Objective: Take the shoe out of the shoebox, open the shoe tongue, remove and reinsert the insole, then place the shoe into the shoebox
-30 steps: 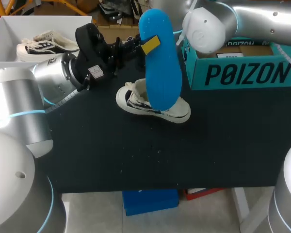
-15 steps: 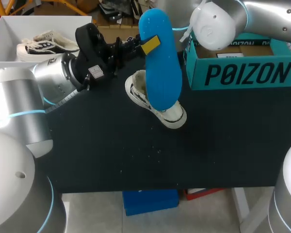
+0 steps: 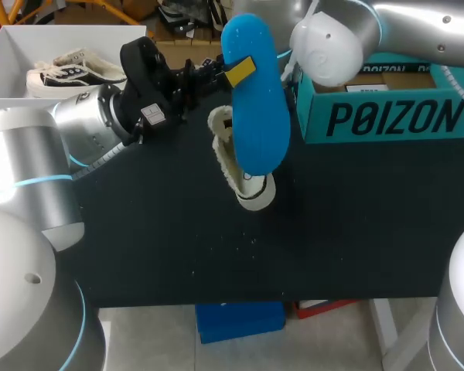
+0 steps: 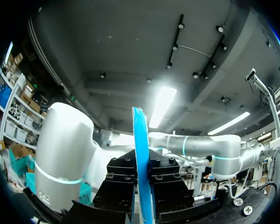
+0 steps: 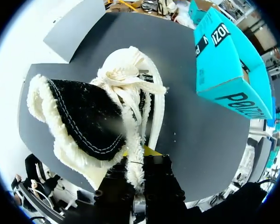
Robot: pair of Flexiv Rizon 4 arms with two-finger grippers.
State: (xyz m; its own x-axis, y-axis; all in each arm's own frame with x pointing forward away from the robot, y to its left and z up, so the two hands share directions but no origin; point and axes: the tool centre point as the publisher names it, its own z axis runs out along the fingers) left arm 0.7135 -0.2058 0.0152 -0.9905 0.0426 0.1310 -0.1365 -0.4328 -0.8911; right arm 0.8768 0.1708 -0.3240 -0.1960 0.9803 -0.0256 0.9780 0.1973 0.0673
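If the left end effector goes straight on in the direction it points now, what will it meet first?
Probably the right arm: in the left wrist view it crosses just behind the insole that the left end effector grips. How far away it is, I cannot tell.

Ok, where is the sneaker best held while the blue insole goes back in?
Probably the frayed collar rim at the side of the opening, pinched from above, one finger inside and one outside. The sneaker is sole-down with its opening upward, so that thin edge fits the right gripper and leaves the mouth free for the insole.
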